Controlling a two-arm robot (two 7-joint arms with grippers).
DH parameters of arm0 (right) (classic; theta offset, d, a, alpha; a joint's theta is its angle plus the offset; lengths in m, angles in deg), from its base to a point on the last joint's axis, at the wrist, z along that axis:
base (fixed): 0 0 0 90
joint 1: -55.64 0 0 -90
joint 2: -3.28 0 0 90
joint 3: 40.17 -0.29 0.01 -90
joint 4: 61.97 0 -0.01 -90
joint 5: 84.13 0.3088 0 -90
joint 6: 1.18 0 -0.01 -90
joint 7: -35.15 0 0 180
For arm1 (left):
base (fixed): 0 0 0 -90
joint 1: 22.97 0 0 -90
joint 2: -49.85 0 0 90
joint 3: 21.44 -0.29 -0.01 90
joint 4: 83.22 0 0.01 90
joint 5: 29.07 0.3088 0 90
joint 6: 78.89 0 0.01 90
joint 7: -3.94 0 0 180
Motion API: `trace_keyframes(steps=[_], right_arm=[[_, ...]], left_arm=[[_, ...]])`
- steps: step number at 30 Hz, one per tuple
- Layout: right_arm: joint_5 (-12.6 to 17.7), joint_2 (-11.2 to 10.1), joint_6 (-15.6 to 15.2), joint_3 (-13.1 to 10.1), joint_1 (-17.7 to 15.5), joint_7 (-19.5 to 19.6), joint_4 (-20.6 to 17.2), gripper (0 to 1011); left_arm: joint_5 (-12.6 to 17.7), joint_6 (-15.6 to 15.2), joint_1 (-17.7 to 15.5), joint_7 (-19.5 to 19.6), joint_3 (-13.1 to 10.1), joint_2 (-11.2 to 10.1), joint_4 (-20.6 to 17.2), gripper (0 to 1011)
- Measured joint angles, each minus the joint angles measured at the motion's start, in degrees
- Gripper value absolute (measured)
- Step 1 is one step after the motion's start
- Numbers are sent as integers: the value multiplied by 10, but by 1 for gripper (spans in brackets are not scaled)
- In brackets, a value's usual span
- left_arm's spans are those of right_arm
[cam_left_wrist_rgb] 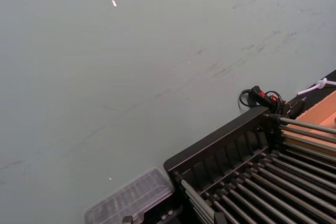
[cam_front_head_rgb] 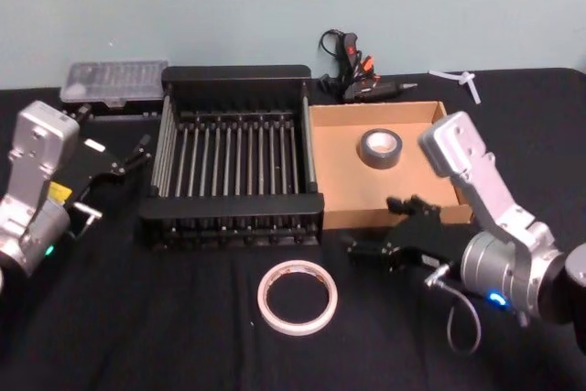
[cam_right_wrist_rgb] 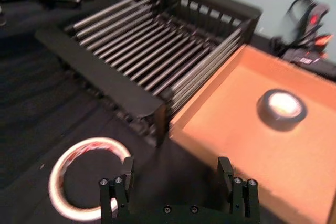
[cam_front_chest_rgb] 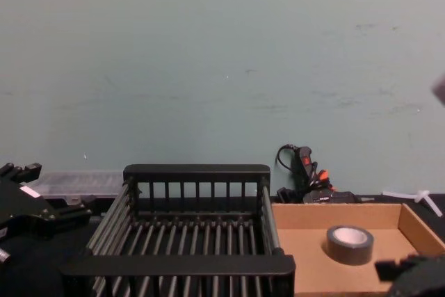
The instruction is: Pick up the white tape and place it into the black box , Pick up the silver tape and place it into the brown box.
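White tape (cam_front_head_rgb: 297, 297) lies flat on the table (cam_front_head_rgb: 110, 336), red-marked, centre open; silver tape (cam_front_head_rgb: 379, 148) sits in the brown box (cam_front_head_rgb: 341, 191). Your right hand (cam_front_head_rgb: 366, 246) hovers beside the white tape, fingers apart. Left hand (cam_front_head_rgb: 137, 152) parked by the black box (cam_front_head_rgb: 233, 220); it's open and empty.

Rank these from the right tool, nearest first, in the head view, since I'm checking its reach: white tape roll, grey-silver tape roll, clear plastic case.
From the right tool, open, before the tan cardboard tray:
1. White tape roll, on the black cloth, toward the robot's left.
2. Grey-silver tape roll, inside the tray, beyond.
3. Clear plastic case, far back left.
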Motion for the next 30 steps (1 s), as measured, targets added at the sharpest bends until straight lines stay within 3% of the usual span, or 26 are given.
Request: trace_keyframes(steps=[8, 14, 20, 30], right_arm=[[3, 0, -74, 23, 2, 0, -15, 1002], [-2, 3, -102, 37, 7, -4, -17, 1002], [-9, 9, -122, 47, 13, -8, -9, 1002], [-22, 19, -128, 62, 26, -20, 14, 1002]], left_arm=[[0, 0, 0, 0, 0, 0, 0, 1001], [0, 0, 0, 0, 0, 0, 0, 1001], [0, 0, 0, 0, 0, 0, 0, 1001], [0, 0, 0, 0, 0, 0, 0, 1001]])
